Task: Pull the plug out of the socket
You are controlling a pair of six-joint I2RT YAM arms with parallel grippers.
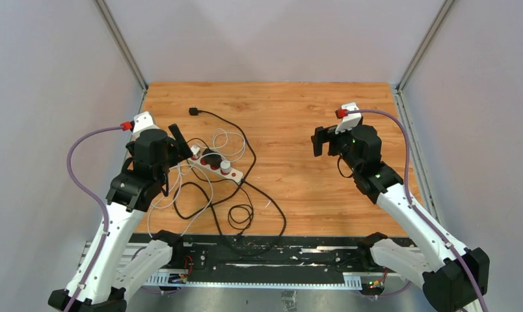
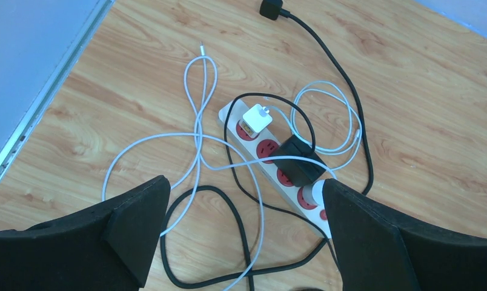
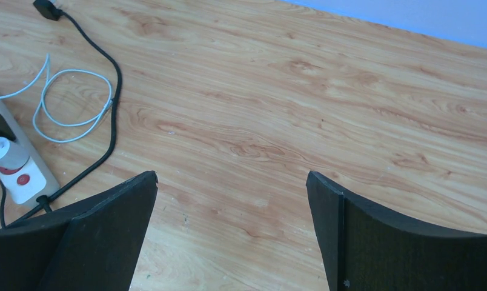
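Observation:
The cream-white power strip (image 2: 228, 113) with red outlets lies aslant on the wooden table, left of centre in the top view (image 1: 214, 169). Three plugs sit in it: a white square charger (image 2: 257, 117), a black adapter (image 2: 300, 161) and a white round plug (image 2: 311, 193). My left gripper (image 2: 244, 183) is open and hovers high at the strip's left end, its fingers nearest the white square charger. It holds nothing. My right gripper (image 3: 230, 176) is open and empty over bare wood, to the right of the strip's end (image 3: 22, 177).
Thin white cables (image 2: 195, 130) and a thick black cord (image 2: 241, 242) loop round the strip. The cord's black plug (image 1: 194, 111) lies loose at the back. More black cable coils near the front edge (image 1: 241, 216). Grey walls stand on both sides.

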